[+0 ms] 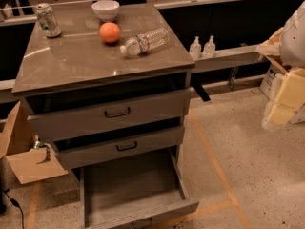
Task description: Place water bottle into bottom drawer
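The water bottle (144,41), clear and ribbed with a white cap, lies on its side on the cabinet top (71,56), cap pointing left. The bottom drawer (128,185) is pulled wide open at floor level, and its grey tray is bare. My gripper (282,101) shows as pale cream blocks at the right edge of the view. It hangs beside the cabinet, well to the right of and higher than the bottle, and touches nothing.
An orange (109,32), a white bowl (106,9) and a silver-green can (48,19) share the cabinet top. Two upper drawers (117,112) with black handles stand slightly open. Two pump bottles (202,46) sit on a ledge behind. Cardboard (28,163) lies on the floor at left.
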You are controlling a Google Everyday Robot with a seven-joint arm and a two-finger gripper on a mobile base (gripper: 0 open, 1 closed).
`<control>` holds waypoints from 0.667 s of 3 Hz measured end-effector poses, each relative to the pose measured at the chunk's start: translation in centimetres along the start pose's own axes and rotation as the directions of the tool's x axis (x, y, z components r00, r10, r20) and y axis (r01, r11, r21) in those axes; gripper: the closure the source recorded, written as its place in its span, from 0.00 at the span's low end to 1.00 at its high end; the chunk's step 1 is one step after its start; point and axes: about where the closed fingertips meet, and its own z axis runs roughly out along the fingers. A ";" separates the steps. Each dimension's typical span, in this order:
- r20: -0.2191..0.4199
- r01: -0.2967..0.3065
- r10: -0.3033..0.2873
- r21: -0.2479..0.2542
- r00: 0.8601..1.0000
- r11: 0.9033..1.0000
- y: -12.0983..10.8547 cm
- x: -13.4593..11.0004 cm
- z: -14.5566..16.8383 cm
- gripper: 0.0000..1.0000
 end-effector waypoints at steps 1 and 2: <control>0.000 0.000 0.000 0.000 1.000 1.000 0.0 0.0 0.0 0.00; -0.013 -0.010 0.011 0.030 1.000 0.999 -0.7 -0.9 0.6 0.00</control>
